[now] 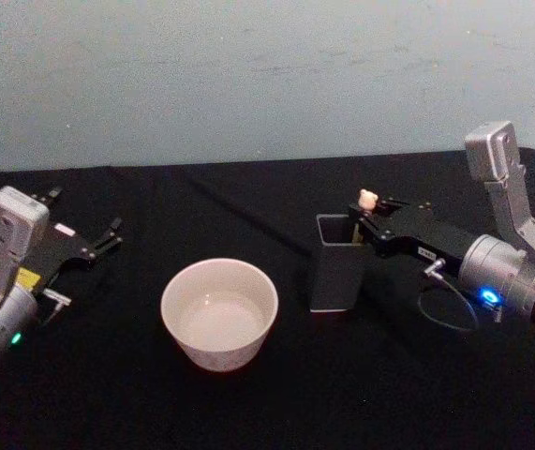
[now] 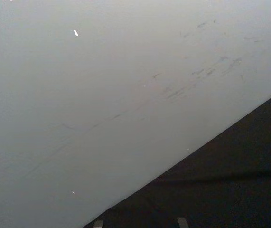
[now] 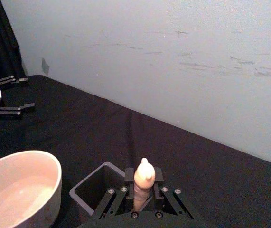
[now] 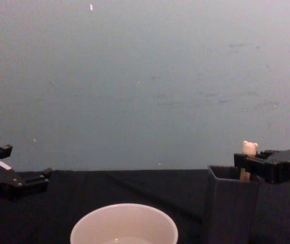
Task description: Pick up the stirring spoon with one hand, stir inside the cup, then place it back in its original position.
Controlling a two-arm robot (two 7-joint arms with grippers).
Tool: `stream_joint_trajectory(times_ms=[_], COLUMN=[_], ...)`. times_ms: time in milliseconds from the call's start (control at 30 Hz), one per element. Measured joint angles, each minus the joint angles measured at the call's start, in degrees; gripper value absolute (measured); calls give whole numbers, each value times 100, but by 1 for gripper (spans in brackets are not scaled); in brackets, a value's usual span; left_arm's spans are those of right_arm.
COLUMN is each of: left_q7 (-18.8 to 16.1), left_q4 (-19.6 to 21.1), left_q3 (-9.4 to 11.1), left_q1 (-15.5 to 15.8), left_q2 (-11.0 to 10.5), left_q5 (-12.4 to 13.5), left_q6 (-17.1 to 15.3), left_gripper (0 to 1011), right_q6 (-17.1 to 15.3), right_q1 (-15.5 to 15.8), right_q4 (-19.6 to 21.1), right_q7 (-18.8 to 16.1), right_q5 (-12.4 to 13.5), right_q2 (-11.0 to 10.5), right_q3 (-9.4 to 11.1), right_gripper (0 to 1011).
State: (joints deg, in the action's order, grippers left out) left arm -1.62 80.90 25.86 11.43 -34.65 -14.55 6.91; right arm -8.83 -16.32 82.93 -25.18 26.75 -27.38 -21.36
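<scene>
Pickup is the step in hand: right hand has its fingers closed on the handle of the spoon, just under the bear head, with the spoon upright in the grey holder. Next, I judge, comes a straight lift to clear the holder's wall, then a move across to the cup just beside it. Left hand lies parked, fingers spread, at the left of the bench, clear of that path.

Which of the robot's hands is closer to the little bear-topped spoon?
Right. The right hand grips the stirring spoon by its handle above the dark holder; the left hand is open, far off past the cup.
</scene>
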Motion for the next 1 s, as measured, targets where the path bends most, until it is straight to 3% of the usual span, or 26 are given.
stream_joint_trajectory(times_ms=[500,700,1000], left_q7=[0,0,0], left_q4=[0,0,0], left_q3=[0,0,0], left_q1=[0,0,0], left_q2=[0,0,0], left_q5=[0,0,0], left_q6=[0,0,0], left_gripper=[1001,1001,1001], right_q6=[7,-63,-21], right_q1=[-4,-16,-11], right_q4=[5,129,335], right_q7=[-106,-277,-272], right_q5=[34,222,424], right_q2=[-29,-123,-197], right_q3=[-9,-21,30], right_gripper=[222,222,221])
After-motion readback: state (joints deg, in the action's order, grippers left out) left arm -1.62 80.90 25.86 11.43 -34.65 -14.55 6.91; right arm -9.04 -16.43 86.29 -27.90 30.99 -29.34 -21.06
